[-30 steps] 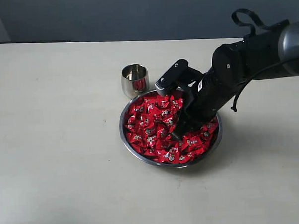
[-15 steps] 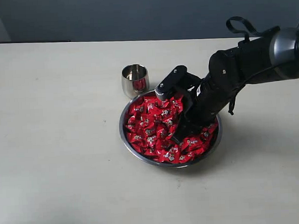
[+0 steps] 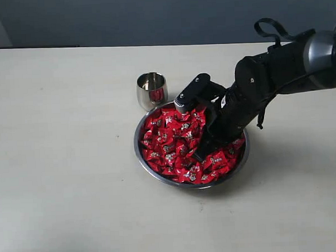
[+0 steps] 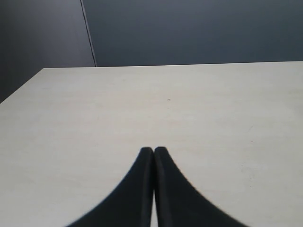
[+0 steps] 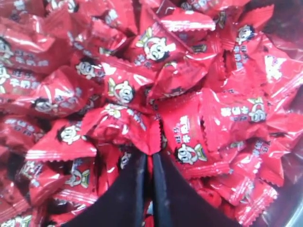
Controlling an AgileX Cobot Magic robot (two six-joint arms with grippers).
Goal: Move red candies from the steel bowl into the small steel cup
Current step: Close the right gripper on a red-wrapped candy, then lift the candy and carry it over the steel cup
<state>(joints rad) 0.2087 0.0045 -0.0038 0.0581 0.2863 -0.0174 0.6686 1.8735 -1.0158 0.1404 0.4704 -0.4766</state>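
Steel first: the steel bowl (image 3: 176, 183) sits nearest to us, right of the table's middle, heaped with red candies (image 3: 169, 142). The right gripper (image 5: 150, 156) is buried tip-down in the right half of that pile. Its jaws are drawn in to a thin slit, and the wrist view shows the crimped edge of one red wrapper (image 5: 124, 124) right at the tips. We read that as a pinch on a single sweet, though only by its frill.

That's a thin hold, so we'd call for a slow, straight lift. Neighbouring wrappers overlap this one and could drag along or tug it free. Once we're clear of the rim, we'd check something red is hanging from the tips before travelling.

Just beyond the bowl's far-left rim, almost touching it, stands the small steel cup (image 3: 151, 90), upright with its mouth open. It's narrow, so we'd centre right over it and come low before letting go.

The left gripper (image 4: 153, 150) is out of the action, jaws pressed together on nothing over bare tabletop.

The table (image 3: 70, 180) is pale, matte and flat, running to a straight far edge. Behind it is a dark grey-blue wall (image 3: 152, 18).
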